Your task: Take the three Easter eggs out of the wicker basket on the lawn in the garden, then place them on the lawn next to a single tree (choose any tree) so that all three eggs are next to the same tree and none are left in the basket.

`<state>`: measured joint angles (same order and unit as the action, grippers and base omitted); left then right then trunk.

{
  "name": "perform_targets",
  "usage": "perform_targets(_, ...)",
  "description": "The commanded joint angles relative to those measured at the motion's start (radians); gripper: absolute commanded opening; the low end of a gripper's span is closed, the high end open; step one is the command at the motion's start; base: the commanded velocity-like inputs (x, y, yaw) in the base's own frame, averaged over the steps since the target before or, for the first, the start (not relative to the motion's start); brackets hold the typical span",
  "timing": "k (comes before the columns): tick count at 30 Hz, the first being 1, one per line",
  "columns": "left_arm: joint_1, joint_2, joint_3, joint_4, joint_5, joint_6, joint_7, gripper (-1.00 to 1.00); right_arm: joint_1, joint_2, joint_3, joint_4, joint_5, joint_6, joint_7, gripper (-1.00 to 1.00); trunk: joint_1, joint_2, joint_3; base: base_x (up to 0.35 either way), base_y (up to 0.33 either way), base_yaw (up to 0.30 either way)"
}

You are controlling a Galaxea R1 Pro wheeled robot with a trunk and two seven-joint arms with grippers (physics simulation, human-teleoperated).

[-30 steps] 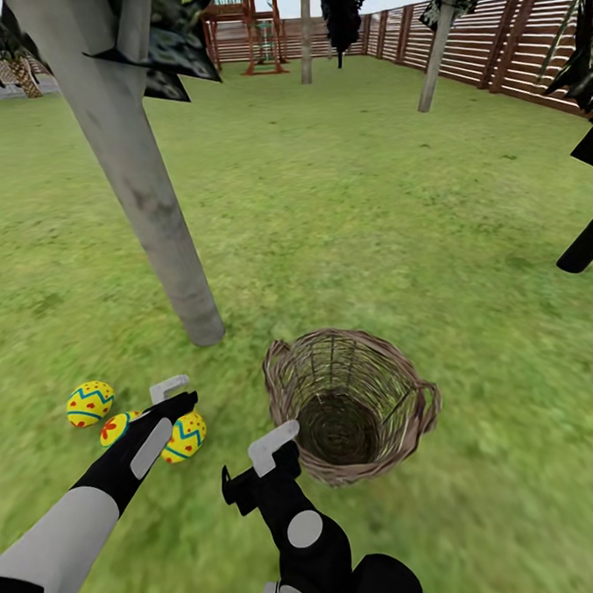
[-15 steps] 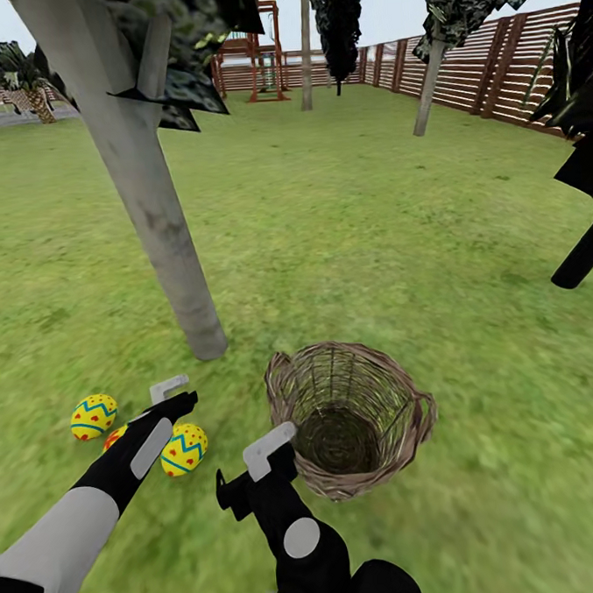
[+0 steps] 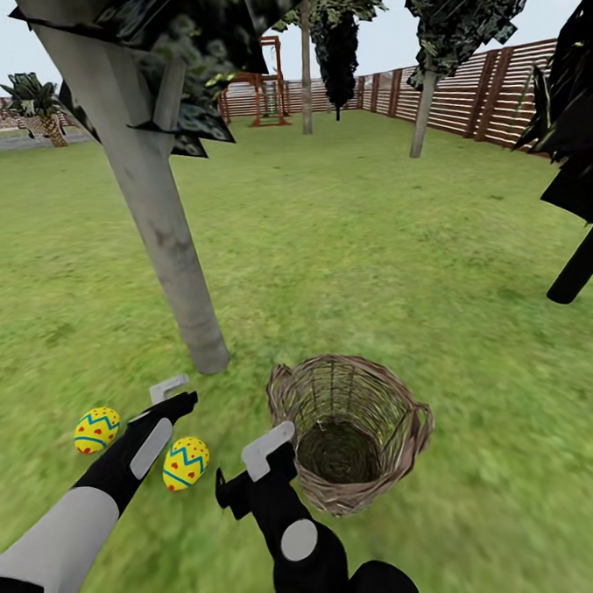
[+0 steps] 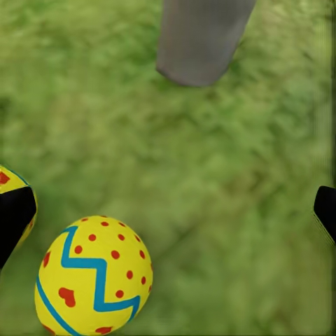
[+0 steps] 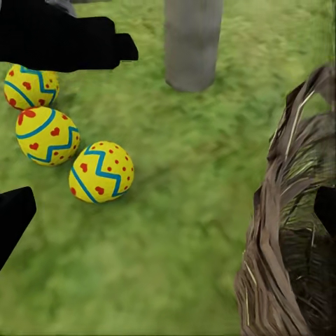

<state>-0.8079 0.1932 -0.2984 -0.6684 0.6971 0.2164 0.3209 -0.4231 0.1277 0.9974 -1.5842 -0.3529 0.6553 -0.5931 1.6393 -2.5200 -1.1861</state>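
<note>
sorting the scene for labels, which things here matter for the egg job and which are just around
Job:
- three yellow eggs with blue zigzag bands
- empty brown woven wicker basket
- pale grey tree trunk beside the eggs
- green grass lawn

Just around:
- brown slatted wooden fence
- black-trunked dark tree
- wooden play frame

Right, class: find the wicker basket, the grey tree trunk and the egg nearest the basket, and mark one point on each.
Wicker basket (image 3: 416,425): head view, on the braided rim at its right side.
Grey tree trunk (image 3: 166,239): head view, midway up the bare trunk.
Egg nearest the basket (image 5: 101,172): right wrist view, middle of the shell, on the blue zigzag.
</note>
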Motion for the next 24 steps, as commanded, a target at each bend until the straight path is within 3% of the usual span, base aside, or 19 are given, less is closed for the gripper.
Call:
perform_targets(1, -0.001, 0.002, -0.007, -0.002, 0.009, 0.002, 0.009, 1.0, -0.006, 0.005, 0.0, -0.001, -0.009, 0.006, -0.028, 1.0, -0.001, 0.0, 0.003, 0.0, 0.0, 0.0)
perform_targets(5, -0.001, 0.002, -0.007, -0.002, 0.01, 0.003, 0.009, 1.0, -0.036, 0.013, -0.001, -0.002, -0.009, 0.054, -0.079, 1.0, -0.002, 0.001, 0.019, 0.0, 0.0, 0.0)
perform_targets(11, -0.001, 0.002, -0.007, -0.002, 0.011, 0.002, 0.009, 1.0, -0.133, 0.015, -0.024, -0.002, -0.009, 0.166, -0.162, 1.0, -0.005, 0.002, 0.042, 0.0, 0.0, 0.0)
perform_targets(13, -0.001, 0.002, -0.007, -0.002, 0.011, 0.003, 0.009, 1.0, -0.152, 0.014, -0.059, -0.002, -0.01, 0.185, -0.172, 1.0, -0.006, 0.003, 0.049, 0.0, 0.0, 0.0)
perform_targets(14, -0.001, 0.002, -0.007, -0.002, 0.011, 0.003, 0.009, 1.0, -0.164, 0.011, -0.104, -0.002, -0.01, 0.202, -0.178, 1.0, -0.006, 0.003, 0.053, 0.0, 0.0, 0.0)
perform_targets(19, -0.001, 0.002, -0.007, -0.002, 0.012, 0.003, 0.009, 1.0, -0.18, -0.001, -0.206, -0.002, -0.01, 0.23, -0.186, 1.0, -0.009, 0.004, 0.073, 0.0, 0.0, 0.0)
perform_targets(20, -0.001, 0.002, -0.007, -0.002, 0.012, 0.003, 0.009, 1.0, -0.185, -0.01, -0.244, -0.002, -0.01, 0.236, -0.187, 1.0, -0.009, 0.004, 0.077, 0.0, 0.0, 0.0)
perform_targets(24, -0.001, 0.002, -0.007, -0.002, 0.012, 0.003, 0.009, 1.0, -0.206, -0.036, -0.327, -0.002, -0.011, 0.243, -0.188, 1.0, -0.011, 0.005, 0.092, 0.0, 0.0, 0.0)
